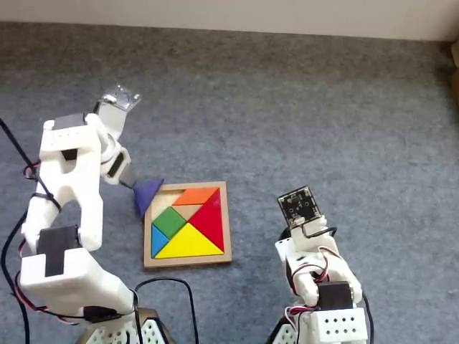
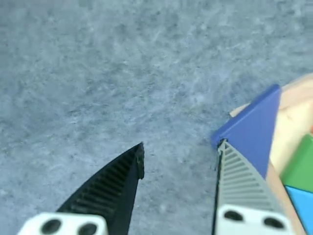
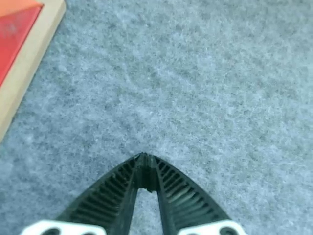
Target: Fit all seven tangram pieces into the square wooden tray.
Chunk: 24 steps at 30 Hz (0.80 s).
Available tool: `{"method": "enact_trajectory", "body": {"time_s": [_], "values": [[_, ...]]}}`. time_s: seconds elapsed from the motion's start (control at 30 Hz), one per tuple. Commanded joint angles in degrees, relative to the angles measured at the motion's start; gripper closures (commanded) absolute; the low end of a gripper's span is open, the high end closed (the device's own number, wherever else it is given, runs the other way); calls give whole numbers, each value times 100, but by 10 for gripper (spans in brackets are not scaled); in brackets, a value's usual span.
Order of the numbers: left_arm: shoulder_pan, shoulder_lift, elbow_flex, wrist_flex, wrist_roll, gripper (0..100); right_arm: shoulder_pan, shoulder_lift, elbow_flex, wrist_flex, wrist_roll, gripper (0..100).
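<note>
Placing step. My left gripper (image 2: pixel 181 145) is released, partly open. The blue triangle (image 2: pixel 254 125) touches the outside of its grey finger (image 2: pixel 239 186), half across the tray (image 1: pixel 188 261) corner at 10 o'clock. Next I'd regrasp and seat it flat. Right gripper (image 3: pixel 145 160) is clenched over the carpet (image 3: pixel 220 88).

The light is soft and even and seems to come from above. In the high view the grey surface (image 1: pixel 323 107) is lit almost the same from edge to edge, with no hard shadow on it. Under the left arm (image 1: pixel 72 186) there is only a faint, diffuse darkening, and the wooden tray (image 1: pixel 188 262) throws a thin shadow line along its near rim. A shiny part (image 1: pixel 120 97) at the far end of that arm catches a small white glare. In the wrist views the right claw (image 3: pixel 145 157) looks dark, yet its ribs are readable — the blue triangle (image 2: pixel 254 122) shows a matte face without reflection.
</note>
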Motion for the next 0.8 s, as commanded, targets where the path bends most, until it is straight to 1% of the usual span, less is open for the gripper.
{"method": "enact_trajectory", "body": {"time_s": [0.0, 0.1, 0.23, 0.27, 0.37, 0.77], "values": [[382, -66, 145, -35, -26, 758, 66, -110, 629, 40, 70, 989], [673, -110, 286, 26, -18, 758, 66, -110, 629, 40, 70, 989], [1059, -110, 154, 563, 0, 758, 66, -110, 629, 40, 70, 989], [1095, -110, 101, 607, 114, 758, 66, -110, 629, 40, 70, 989], [1086, -110, -119, 633, 387, 758, 66, -110, 629, 40, 70, 989], [1147, -57, -198, 607, 396, 758, 66, -110, 629, 40, 70, 989]]}}
